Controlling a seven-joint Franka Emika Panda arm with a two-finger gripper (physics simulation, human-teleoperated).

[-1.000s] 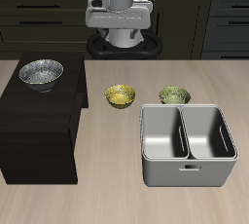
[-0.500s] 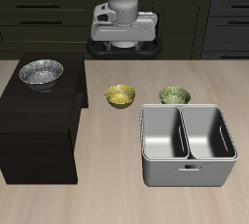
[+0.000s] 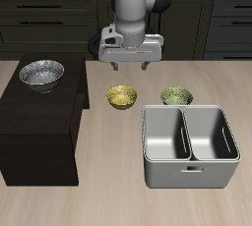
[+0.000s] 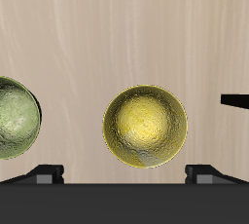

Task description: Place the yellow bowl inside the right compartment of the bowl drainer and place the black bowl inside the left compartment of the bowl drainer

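Observation:
The yellow bowl (image 3: 121, 96) (image 4: 145, 125) stands on the wooden table, beside the back corner of the bowl drainer (image 3: 189, 174). My gripper (image 3: 130, 66) (image 4: 124, 174) hangs open above and a little behind it, with nothing between its fingertips (image 4: 44, 174). The black bowl (image 3: 41, 73), speckled silver-grey, rests on top of a dark low cabinet (image 3: 39, 122). Both wells of the grey drainer hold nothing.
An olive-green bowl (image 3: 176, 96) (image 4: 15, 116) of like size sits just behind the drainer, close to the yellow one. The dark cabinet's edge (image 4: 234, 99) lies on the yellow bowl's other side. Dark kitchen cupboards stand behind the table.
The arm has lowered and come forward from the back of the table, so the gripper now hangs near the yellow bowl. The bowls and the drainer have not moved.

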